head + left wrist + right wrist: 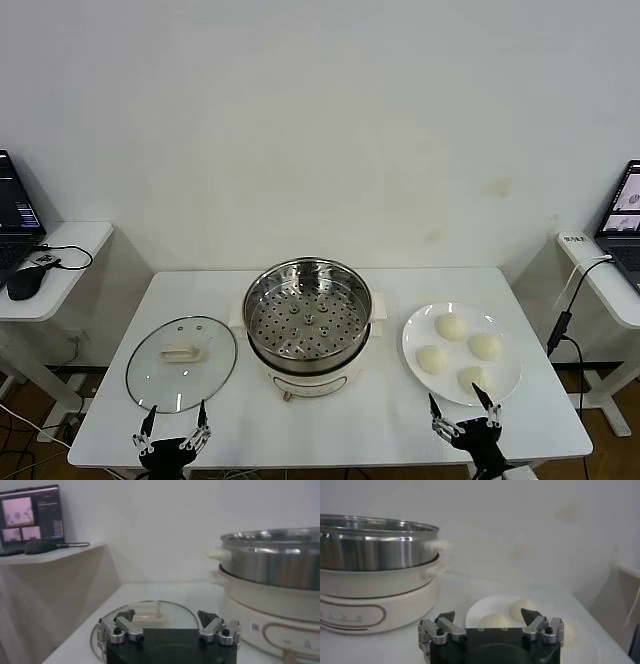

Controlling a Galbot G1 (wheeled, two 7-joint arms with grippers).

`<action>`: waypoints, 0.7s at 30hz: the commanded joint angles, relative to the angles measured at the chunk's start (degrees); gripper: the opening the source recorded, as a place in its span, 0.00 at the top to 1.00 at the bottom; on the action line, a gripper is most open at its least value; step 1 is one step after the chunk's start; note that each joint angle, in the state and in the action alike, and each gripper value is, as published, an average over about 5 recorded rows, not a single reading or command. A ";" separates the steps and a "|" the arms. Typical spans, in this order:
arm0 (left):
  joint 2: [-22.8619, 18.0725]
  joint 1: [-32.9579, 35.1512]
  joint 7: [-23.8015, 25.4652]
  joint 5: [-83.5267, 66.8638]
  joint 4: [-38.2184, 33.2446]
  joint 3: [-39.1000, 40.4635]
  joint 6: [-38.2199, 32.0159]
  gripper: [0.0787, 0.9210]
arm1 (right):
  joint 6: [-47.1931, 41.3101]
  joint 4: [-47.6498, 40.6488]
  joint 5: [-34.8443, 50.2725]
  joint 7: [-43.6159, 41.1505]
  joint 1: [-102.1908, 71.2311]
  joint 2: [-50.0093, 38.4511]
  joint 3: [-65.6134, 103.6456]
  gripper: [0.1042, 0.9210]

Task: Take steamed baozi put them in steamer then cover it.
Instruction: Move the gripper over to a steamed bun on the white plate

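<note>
The steamer (307,327) stands at the centre of the white table (330,425): a round, polished stainless-steel pot with a perforated tray inside, seated on a cream-white base. It is uncovered and holds nothing.

The cover (181,363), a round clear glass lid with a metal rim and a cream-white rectangular handle, lies flat on the table just beside the steamer on the robot's left, apart from it.

Four steamed baozi (450,326), smooth, round and cream-white, sit on a flat white plate (416,340) on the robot's right, near the steamer. The plate's outer rim lies close to the table's right edge.

The left gripper (173,421) hovers at the near table edge, in front of the cover, fingers spread wide, holding nothing. The right gripper (461,405) hovers at the near edge just in front of the plate, likewise spread wide and holding nothing. Bare tabletop lies between the two grippers, in front of the steamer.

The left wrist view shows the steamer's side wall (272,560) and base, and the cover (145,615) low ahead of the fingers. The right wrist view shows three baozi (494,620) on the plate (475,615) beyond the fingertips. Side desks with laptops (18,215) appear in the head view, one on each side.
</note>
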 commanded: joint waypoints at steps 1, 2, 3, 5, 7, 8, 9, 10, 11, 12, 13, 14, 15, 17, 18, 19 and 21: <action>0.15 -0.10 0.61 4.90 -1.19 0.40 4.72 0.12 | -1.43 -0.51 -12.98 -0.79 5.92 -5.99 3.10 0.12; 0.08 -0.15 1.03 5.61 -1.19 0.32 4.76 0.12 | -1.36 -0.94 -13.95 -1.43 6.73 -6.74 3.32 0.12; -0.03 -0.28 1.71 6.70 -1.22 0.24 4.85 0.12 | -1.35 -1.64 -15.67 -2.35 8.14 -8.12 3.75 0.12; -0.06 -0.50 3.30 8.62 -1.22 -0.09 4.94 0.12 | -1.32 -3.84 -19.34 -4.65 11.75 -11.42 4.31 0.12; 0.09 -0.89 4.74 9.68 -1.25 -0.45 5.01 0.12 | -1.56 -6.34 -22.24 -6.74 15.31 -14.83 4.28 0.12; 0.16 -1.23 5.34 9.98 -1.28 -0.66 5.06 0.12 | -1.87 -7.75 -23.45 -7.93 17.27 -16.75 4.02 0.12; 0.18 -1.62 5.82 10.20 -1.32 -0.92 5.13 0.12 | -2.23 -9.06 -24.51 -9.34 19.04 -18.61 3.64 0.12; 0.13 -2.07 6.14 10.27 -1.38 -1.19 5.23 0.12 | -2.58 -10.32 -25.41 -10.85 20.69 -20.32 3.13 0.12; 0.05 -2.53 6.39 10.26 -1.47 -1.49 5.38 0.12 | -2.91 -11.85 -26.21 -12.73 22.74 -22.41 2.34 0.12; -0.03 -2.92 6.54 10.17 -1.57 -1.76 5.58 0.12 | -3.21 -13.26 -26.76 -14.62 24.66 -24.25 1.49 0.12; -0.08 -3.24 6.69 10.07 -1.66 -2.02 5.80 0.12 | -3.42 -14.73 -27.04 -16.58 26.74 -26.16 0.35 0.12; -0.07 -3.47 6.83 9.99 -1.70 -2.22 5.99 0.12 | -3.45 -16.35 -27.03 -18.62 29.12 -28.43 -1.19 0.12; -0.02 -3.61 6.97 9.96 -1.70 -2.37 6.15 0.12 | -3.28 -17.93 -26.93 -20.43 31.52 -30.66 -2.89 0.12; 0.14 -3.71 7.23 10.04 -1.57 -2.56 6.30 0.12 | -2.72 -21.03 -26.43 -23.80 36.59 -35.02 -6.89 0.12; 0.21 -3.70 7.32 10.09 -1.49 -2.65 6.32 0.12 | -2.18 -22.60 -26.06 -25.37 39.15 -37.14 -9.03 0.12; 0.25 -3.68 7.41 10.14 -1.41 -2.75 6.34 0.12 | -1.72 -23.99 -25.68 -26.62 41.34 -38.66 -10.90 0.12; 0.27 -3.64 7.53 10.18 -1.27 -3.00 6.38 0.12 | -0.06 -27.24 -24.50 -29.82 46.72 -41.74 -15.74 0.12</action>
